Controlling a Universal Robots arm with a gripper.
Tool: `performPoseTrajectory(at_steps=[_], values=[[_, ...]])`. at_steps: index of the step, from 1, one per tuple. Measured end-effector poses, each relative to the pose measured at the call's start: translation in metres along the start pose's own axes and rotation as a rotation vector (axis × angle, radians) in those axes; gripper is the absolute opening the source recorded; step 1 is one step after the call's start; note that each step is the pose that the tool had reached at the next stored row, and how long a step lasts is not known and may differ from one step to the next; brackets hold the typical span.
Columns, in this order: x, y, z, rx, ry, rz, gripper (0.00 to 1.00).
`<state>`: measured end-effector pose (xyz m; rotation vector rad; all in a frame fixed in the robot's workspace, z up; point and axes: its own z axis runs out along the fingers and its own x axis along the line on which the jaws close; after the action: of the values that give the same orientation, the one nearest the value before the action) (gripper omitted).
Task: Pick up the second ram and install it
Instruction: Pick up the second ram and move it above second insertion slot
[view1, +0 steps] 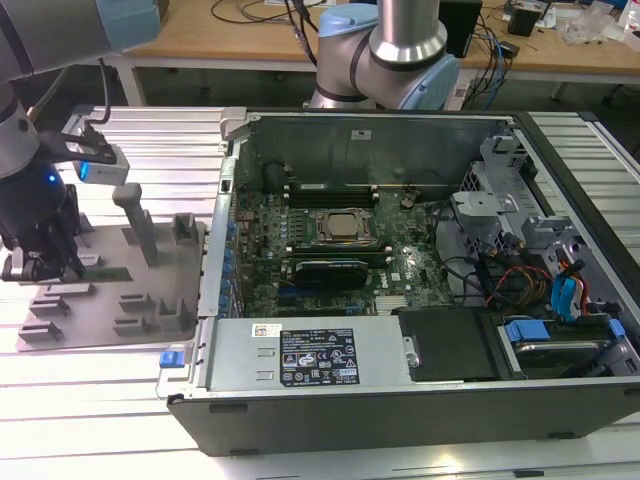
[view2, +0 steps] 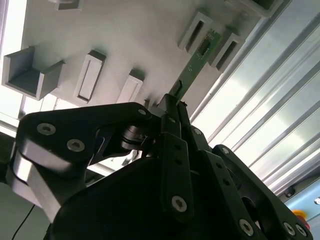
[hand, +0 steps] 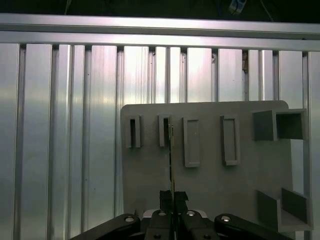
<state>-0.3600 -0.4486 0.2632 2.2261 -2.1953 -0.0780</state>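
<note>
The second ram (view2: 196, 64) is a thin green stick with dark chips. It reaches out from my fingertips to a pair of raised grey holders on the fixture plate (view2: 135, 30). In the first wrist view the ram (hand: 171, 155) shows edge-on, its far end between two holders. My gripper (view2: 172, 107) is shut on the middle of the ram, with the fingers (hand: 165, 199) pressed to either side. In the exterior view my gripper (view1: 42, 265) hangs low over the plate at the view's left, apart from the open computer case (view1: 400, 400).
The grey fixture plate (view1: 110, 305) carries several slotted holders and an upright post (view1: 138, 222). To the exterior view's right lies the open case with the motherboard (view1: 300, 275), processor (view1: 343, 225) and cables. Ribbed aluminium table (hand: 60, 125) surrounds the plate.
</note>
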Motion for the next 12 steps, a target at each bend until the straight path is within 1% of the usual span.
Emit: performPoseTrajectory(at_steps=[5, 12], values=[[-0.0001, 0.0001, -0.0023, 0.0, 0.0, 0.0, 0.11], [-0.0003, 0.0005, -0.0106, -0.0001, 0.0001, 0.0, 0.11]])
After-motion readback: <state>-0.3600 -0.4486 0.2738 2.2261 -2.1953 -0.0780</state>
